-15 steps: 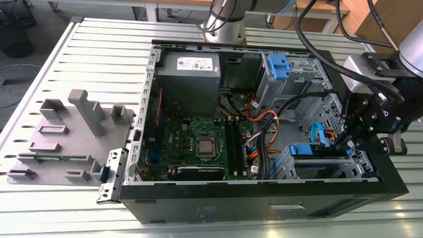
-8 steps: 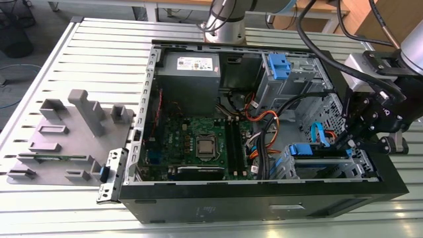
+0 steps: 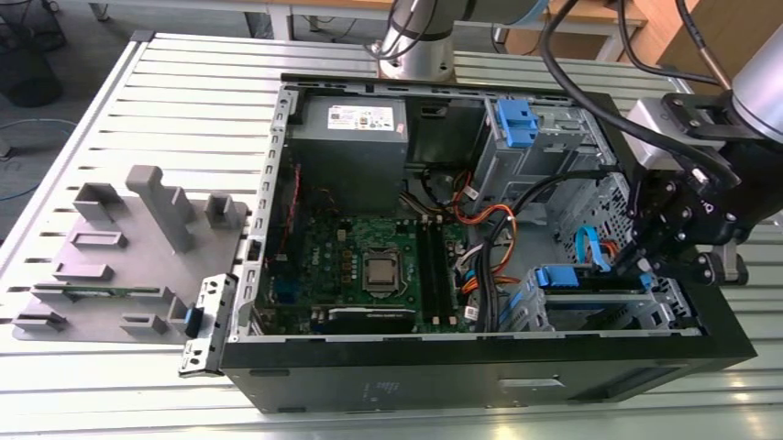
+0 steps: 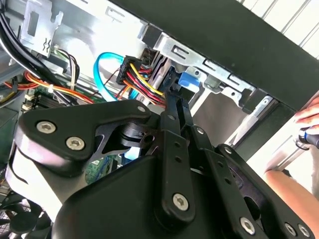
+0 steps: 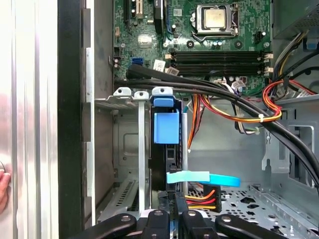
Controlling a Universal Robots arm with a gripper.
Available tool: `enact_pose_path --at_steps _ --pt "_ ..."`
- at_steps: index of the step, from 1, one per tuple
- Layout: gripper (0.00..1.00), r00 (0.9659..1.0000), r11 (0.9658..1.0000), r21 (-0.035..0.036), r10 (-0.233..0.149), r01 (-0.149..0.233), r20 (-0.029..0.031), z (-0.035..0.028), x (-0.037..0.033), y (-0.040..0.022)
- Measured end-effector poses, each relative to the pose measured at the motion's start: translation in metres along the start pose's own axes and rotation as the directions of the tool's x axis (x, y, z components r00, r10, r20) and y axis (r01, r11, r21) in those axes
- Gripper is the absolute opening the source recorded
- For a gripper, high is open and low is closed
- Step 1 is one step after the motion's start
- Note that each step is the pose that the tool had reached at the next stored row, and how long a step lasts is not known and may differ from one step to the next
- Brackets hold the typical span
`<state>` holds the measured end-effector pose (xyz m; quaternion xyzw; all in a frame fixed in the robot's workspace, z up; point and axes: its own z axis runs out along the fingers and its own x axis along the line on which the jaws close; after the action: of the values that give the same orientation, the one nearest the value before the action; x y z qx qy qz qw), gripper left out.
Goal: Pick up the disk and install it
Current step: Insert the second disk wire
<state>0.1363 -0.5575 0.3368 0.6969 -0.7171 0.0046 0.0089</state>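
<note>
The disk (image 5: 167,167) stands on edge in the drive cage (image 3: 648,298) at the front corner of the open computer case, at the exterior view's right. Its blue plastic bracket (image 5: 166,125) faces the motherboard, and the same blue bracket (image 3: 556,275) shows in the exterior view. My gripper (image 3: 636,266) hangs over that cage. In the second wrist view the gripper (image 4: 172,94) has its two fingers pressed together, pointing at the blue tab (image 4: 187,79). In the first wrist view the gripper (image 5: 172,211) sits right at the disk's near end; the contact itself is hidden.
Thick black cables (image 5: 214,92) and orange and red power wires (image 5: 269,104) cross beside the cage. A light blue data cable (image 5: 199,178) lies just past the disk. A second blue bracket (image 3: 514,124) sits in the upper bay. A person's hand (image 4: 309,119) is outside the case wall.
</note>
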Motion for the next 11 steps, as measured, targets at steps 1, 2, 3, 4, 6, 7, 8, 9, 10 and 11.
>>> enact_pose_path --at_steps 1,2,3,4,6,7,8,9,10,11 --pt "0.16 1.0000 1.0000 0.0001 0.000 0.000 -0.0001 0.0000 -0.0003 0.0005" --pt "0.16 1.0000 1.0000 0.0001 0.000 0.000 -0.0001 0.0001 -0.0009 0.0007" --pt "0.16 1.0000 1.0000 0.0002 0.000 0.000 0.0000 0.0001 -0.0015 0.0007" --pt "0.16 1.0000 1.0000 0.0001 0.000 0.000 0.0000 0.0001 -0.0018 0.0007" --pt "0.16 1.0000 1.0000 0.0001 0.000 0.000 0.0000 0.0001 -0.0023 0.0008" --pt "0.16 1.0000 1.0000 0.0001 0.000 0.000 0.0000 0.0002 -0.0024 0.0008" --pt "0.16 1.0000 1.0000 0.0001 0.000 0.000 0.0000 0.0002 -0.0025 0.0009" --pt "0.16 1.0000 1.0000 0.0001 0.000 0.000 0.0000 0.0002 -0.0026 0.0011" --pt "0.16 1.0000 1.0000 0.0001 0.000 0.000 -0.0001 0.0001 -0.0026 0.0012" --pt "0.16 1.0000 1.0000 0.0001 0.000 0.000 0.0000 0.0002 -0.0026 0.0012"
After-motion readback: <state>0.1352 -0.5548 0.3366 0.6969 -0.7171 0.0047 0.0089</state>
